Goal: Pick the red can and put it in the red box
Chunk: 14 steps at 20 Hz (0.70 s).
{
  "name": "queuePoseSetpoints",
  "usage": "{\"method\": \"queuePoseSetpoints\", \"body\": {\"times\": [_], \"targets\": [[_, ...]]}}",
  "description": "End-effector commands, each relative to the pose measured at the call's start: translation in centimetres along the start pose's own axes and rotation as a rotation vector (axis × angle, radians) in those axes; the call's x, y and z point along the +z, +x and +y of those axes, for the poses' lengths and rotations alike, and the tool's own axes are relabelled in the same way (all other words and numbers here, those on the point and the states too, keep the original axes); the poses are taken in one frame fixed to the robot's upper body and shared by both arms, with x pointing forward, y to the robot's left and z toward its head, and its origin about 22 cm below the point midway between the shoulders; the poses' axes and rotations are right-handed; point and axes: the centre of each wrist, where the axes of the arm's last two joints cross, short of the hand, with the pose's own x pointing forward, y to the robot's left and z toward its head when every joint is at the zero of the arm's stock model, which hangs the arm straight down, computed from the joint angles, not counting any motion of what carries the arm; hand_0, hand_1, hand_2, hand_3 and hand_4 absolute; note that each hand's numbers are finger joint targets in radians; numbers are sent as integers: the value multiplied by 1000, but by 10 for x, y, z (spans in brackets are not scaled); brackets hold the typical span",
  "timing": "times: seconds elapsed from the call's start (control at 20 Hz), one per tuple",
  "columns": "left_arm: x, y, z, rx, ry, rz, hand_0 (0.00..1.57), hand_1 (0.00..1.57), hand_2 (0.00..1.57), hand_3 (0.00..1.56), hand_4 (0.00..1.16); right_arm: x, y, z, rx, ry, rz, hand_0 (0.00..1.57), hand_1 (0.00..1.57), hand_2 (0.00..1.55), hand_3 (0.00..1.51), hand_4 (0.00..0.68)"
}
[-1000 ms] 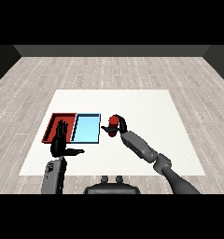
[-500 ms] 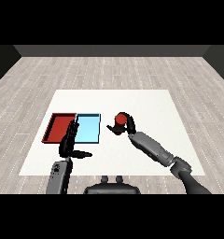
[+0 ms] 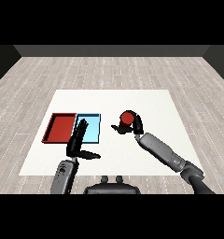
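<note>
Single head view, set above the near edge of the white table [image 3: 146, 100] and facing down and forward across it, far enough back to take in the whole tabletop, both forearms and the plank floor [image 3: 109, 72] beyond.

White table [image 3: 146, 100], grey wood-plank floor [image 3: 109, 70], dark wall [image 3: 109, 50] behind

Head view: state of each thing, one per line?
Red can: held in the right hand, beside the blue tray.
Right hand: curled round the can.
Left hand: open, fingers straight, holding nothing.
Red tray: holds nothing.
Blue tray: holds nothing; left hand partly in front.
</note>
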Motion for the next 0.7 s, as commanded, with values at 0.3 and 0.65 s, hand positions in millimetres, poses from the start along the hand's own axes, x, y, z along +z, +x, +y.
{"method": "queuePoseSetpoints", "body": {"times": [0.3,0.65], "targets": [[-24,-9,-39,-13,-71,74,0,0,0,0,0,24,25,-37,-11,-21,-82,1508,1508,1460,1390,578],[-62,5,-69,-11,-110,137,0,0,0,0,0,33,51,-29,5,-18,-142,1502,1502,1462,1392,562]]}}
